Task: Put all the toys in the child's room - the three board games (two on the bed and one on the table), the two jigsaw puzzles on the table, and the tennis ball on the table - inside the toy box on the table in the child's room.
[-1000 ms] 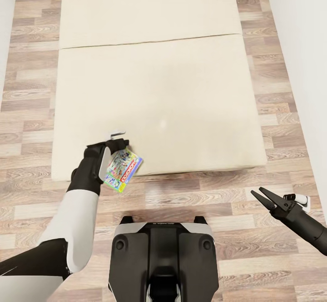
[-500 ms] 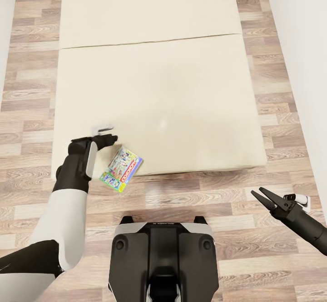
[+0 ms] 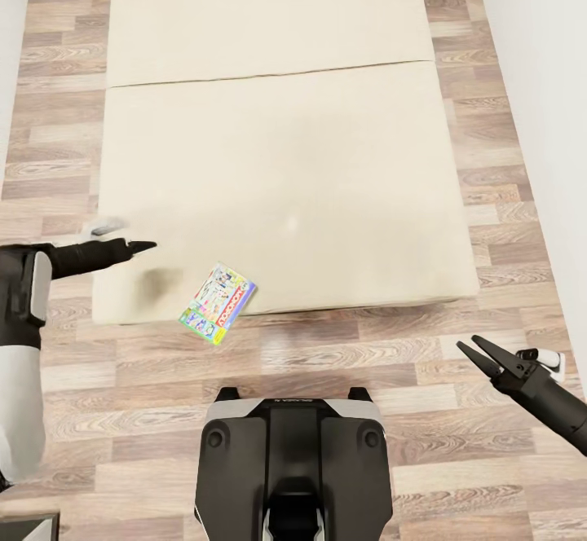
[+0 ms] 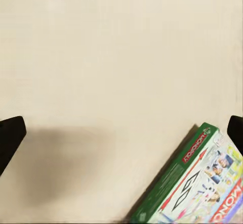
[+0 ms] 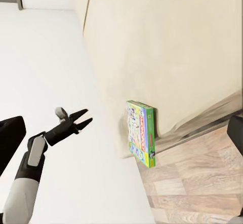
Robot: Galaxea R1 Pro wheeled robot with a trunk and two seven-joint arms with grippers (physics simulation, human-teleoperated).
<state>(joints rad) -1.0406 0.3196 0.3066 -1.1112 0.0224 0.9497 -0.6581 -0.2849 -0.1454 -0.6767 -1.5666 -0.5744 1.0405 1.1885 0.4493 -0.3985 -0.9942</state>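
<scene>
A colourful green-edged board game (image 3: 218,303) lettered "MONOPOLY" lies tilted at the near edge of the bed (image 3: 285,158), its lower corner jutting past the beige mattress over the floor. My left gripper (image 3: 126,237) hovers over the mattress's near left corner, a hand's width left of the box, open and holding nothing. In the left wrist view the board game (image 4: 197,188) sits off to one side between the widely parted fingertips (image 4: 10,135). Low over the floor at the right, my right gripper (image 3: 471,345) is open and empty; its camera sees the board game (image 5: 140,133).
Wood-plank floor (image 3: 391,354) runs around the bed. A white wall (image 3: 546,117) stands close on the right, another at the far left. My own dark base (image 3: 292,459) sits just below the bed's near edge.
My left gripper has drawn away to the left from the board game, which stays where it was. The right gripper has barely shifted.
</scene>
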